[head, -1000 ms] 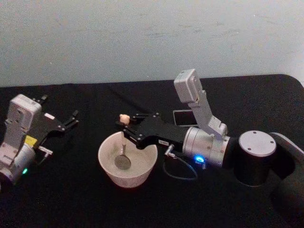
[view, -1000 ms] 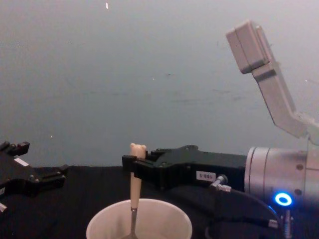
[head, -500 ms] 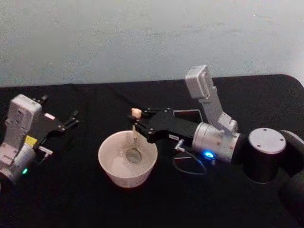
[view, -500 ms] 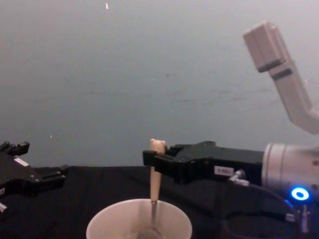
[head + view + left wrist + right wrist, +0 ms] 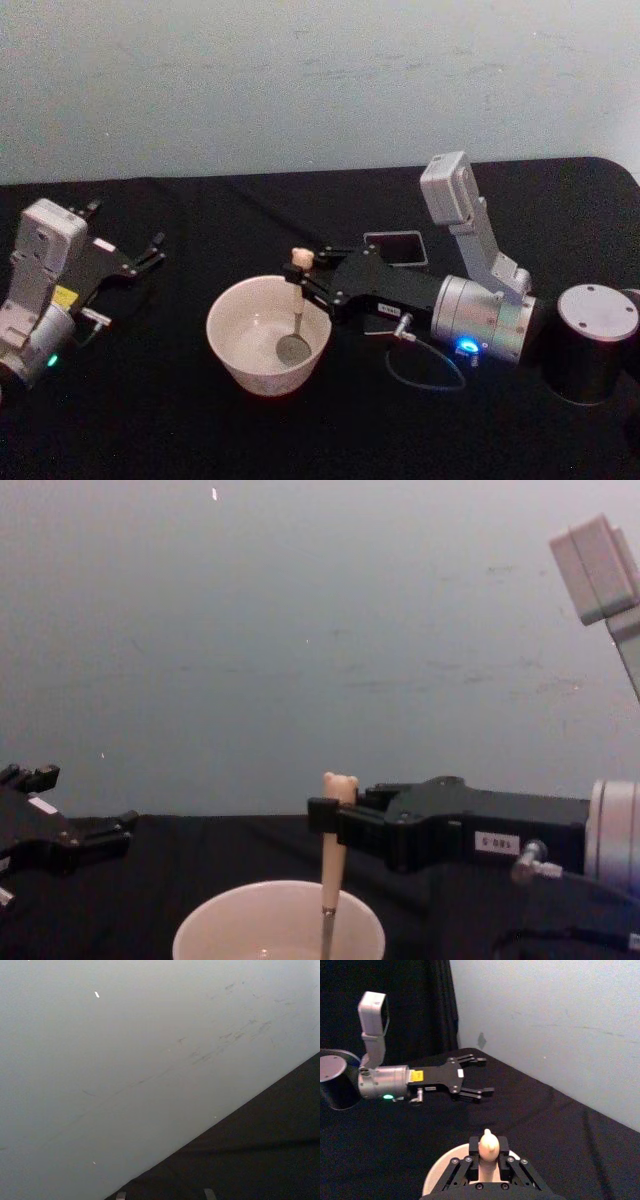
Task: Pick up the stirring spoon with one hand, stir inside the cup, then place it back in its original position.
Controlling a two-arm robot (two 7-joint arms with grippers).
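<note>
Beige stirring spoon (image 5: pixel 299 305) clamped upright by fingers of my right gripper (image 5: pixel 304 276) to reach inside the cup (image 5: pixel 262 376); left gripper (image 5: pixel 150 251) idle at 9 o'clock, fingers apart.

Smooth matt cup (image 5: pixel 262 372) on matt black cloth (image 5: pixel 150 420); the stirring spoon (image 5: pixel 298 305) has a shiny metal bowl and a dull beige handle; matt black right gripper (image 5: pixel 303 277) at the cup's 3 o'clock.

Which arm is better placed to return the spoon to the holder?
Right: the right gripper is shut on the spoon in the cup, with the holder just behind it. The left gripper sits open, far left.
</note>
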